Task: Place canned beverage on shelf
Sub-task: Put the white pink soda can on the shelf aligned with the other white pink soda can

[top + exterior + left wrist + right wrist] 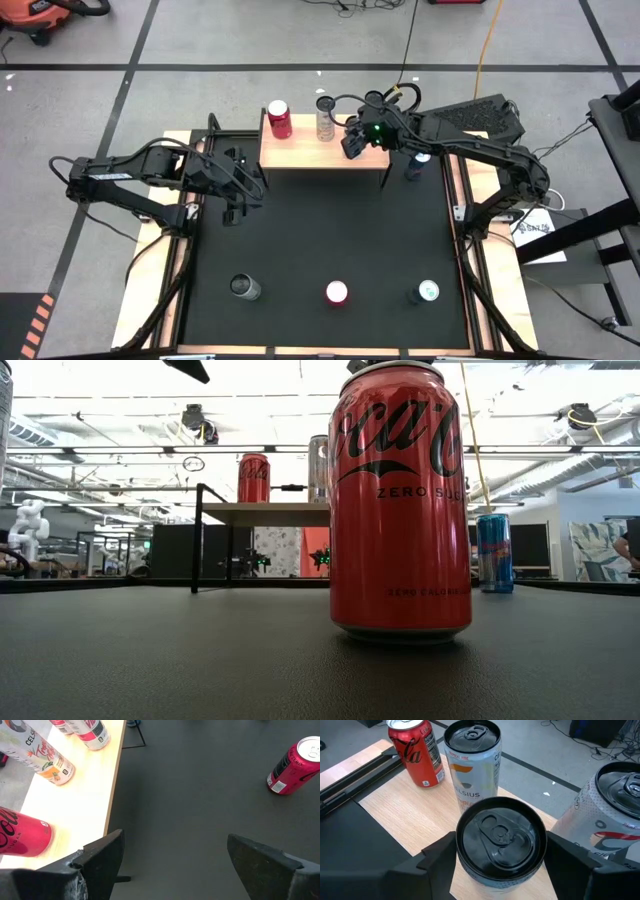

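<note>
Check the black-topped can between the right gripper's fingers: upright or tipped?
Upright. In the right wrist view the black-topped can shows its round lid squarely, standing on the shelf between the right gripper fingers, like the cans beside it.

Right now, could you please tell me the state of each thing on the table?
shelf: standing, carrying cans
cola can: upright on shelf
Celsius can: upright on shelf
black-topped can: upright, tab unopened, over shelf
right gripper: around black-topped can
left gripper: open, empty, beside shelf
blue can: upright on mat
dark can: upright on mat
red can: upright on mat
teal can: upright on mat
</note>
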Robot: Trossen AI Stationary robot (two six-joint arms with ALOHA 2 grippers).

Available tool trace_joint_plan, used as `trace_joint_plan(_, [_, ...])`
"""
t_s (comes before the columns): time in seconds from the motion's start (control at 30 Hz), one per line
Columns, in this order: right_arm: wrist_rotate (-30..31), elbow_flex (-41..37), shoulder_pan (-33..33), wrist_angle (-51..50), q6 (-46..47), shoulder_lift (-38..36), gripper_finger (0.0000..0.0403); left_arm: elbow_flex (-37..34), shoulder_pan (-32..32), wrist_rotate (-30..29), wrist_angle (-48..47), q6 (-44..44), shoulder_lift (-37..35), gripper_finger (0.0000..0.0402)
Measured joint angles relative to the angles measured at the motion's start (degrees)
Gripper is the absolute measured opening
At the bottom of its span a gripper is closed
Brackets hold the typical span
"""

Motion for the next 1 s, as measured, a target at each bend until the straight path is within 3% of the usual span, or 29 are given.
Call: trace_joint_plan(1.0, [1.5,0.0,0.1,-10.9,1.6,-4.1,0.0241,0.0,0.0,0.0,0.0,0.0,0.0,0.0355])
